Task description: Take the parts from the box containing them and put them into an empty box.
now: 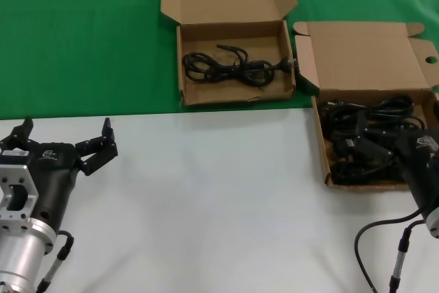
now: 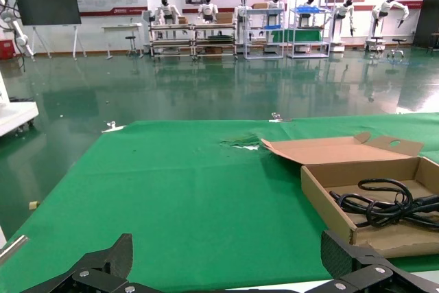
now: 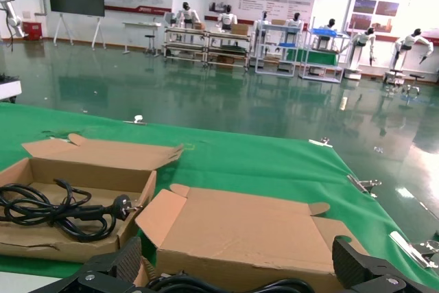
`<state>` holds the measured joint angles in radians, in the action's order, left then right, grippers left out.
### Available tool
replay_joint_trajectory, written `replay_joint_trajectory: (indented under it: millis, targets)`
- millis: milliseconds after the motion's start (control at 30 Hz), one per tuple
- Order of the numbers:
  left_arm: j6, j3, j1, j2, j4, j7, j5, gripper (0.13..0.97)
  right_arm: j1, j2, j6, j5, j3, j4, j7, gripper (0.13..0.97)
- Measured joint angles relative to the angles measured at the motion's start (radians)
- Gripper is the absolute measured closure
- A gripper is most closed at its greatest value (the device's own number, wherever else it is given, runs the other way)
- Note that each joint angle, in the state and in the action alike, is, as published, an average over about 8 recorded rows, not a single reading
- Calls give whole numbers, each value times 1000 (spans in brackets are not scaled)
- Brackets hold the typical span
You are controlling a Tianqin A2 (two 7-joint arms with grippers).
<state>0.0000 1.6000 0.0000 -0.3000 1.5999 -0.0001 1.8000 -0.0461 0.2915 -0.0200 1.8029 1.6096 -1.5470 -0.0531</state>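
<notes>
Above the tall-lidded brown cardboard mailer box (image 1: 370,66), right gripper (image 1: 363,150) hovers fingers apart, directly over the coiled black cables (image 1: 370,111). Destination short-lidded brown box (image 1: 233,90) lies to its left, one cable (image 1: 230,68) in it. Left gripper (image 1: 65,145) idle, spread.

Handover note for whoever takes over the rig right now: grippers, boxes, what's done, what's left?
Left gripper: open, idle over the white table, holding nothing.
Right gripper: above the source box, over the cables; jaws open in the wrist view, grasp unclear.
Receiving box on the green cloth already holds one cable bundle.
Left: move the remaining cables across.
</notes>
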Motion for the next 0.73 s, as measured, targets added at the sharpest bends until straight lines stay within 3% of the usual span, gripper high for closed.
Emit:
replay_joint_trajectory:
  millis: [733]
  targets:
    - [0, 0, 0, 0, 0, 0, 0, 132, 0, 0, 0, 0, 0, 0, 0, 129]
